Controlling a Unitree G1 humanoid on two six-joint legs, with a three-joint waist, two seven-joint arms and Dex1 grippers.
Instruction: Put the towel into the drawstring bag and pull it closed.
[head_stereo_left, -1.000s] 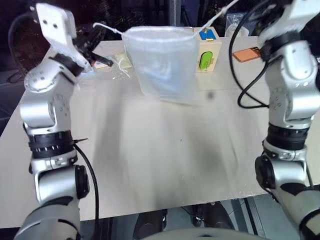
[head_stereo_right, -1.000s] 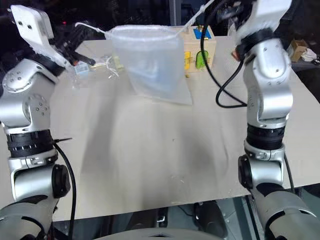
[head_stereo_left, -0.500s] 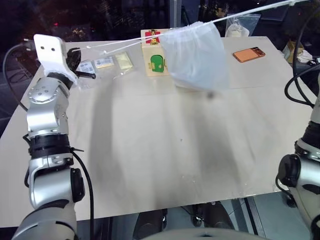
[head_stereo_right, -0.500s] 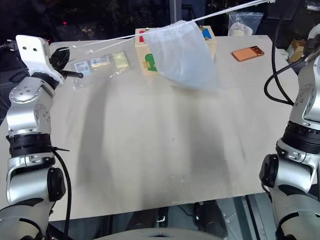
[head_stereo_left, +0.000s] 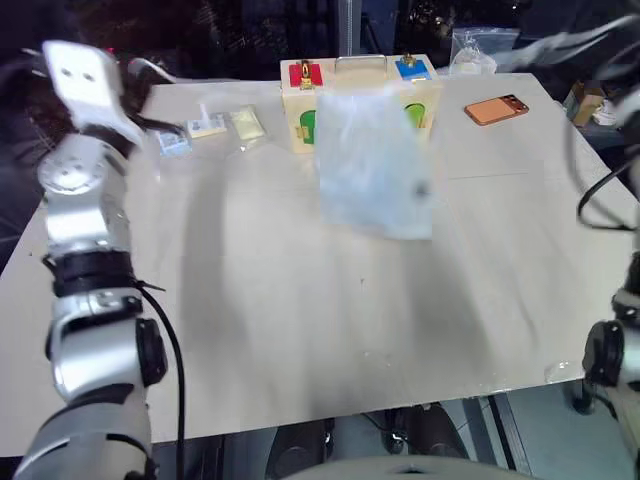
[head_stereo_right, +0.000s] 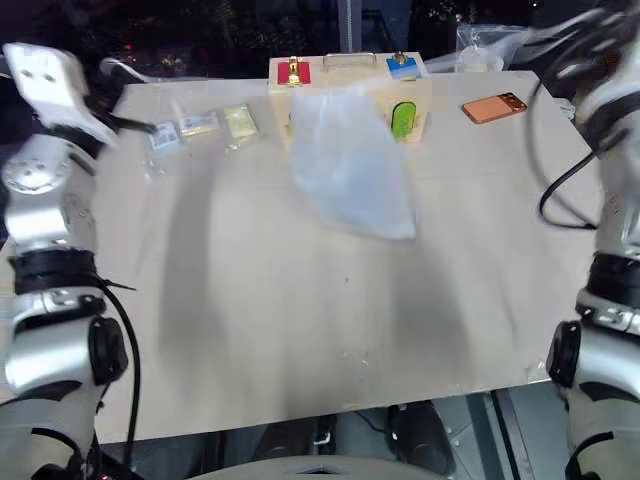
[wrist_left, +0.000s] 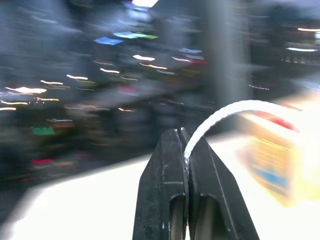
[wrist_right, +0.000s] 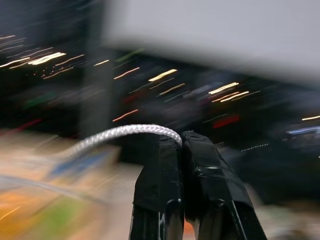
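1. Both grippers are clamped on the bag's white cords: the left gripper (wrist_left: 182, 150) pinches one cord (wrist_left: 225, 112), and the right gripper (wrist_right: 181, 145) pinches the other cord (wrist_right: 120, 135).
2. A second ago the drawstring bag (head_stereo_left: 375, 165) hung wide-mouthed between the raised arms; now its top looks gathered and it hangs lower above the table (head_stereo_left: 300, 320), in front of the wooden box (head_stereo_left: 300, 100).
3. Inside the bag a faint bluish mass is probably the towel, though blur hides it.
4. Judging from this, the closing pull looks largely done; what remains is releasing the cords.
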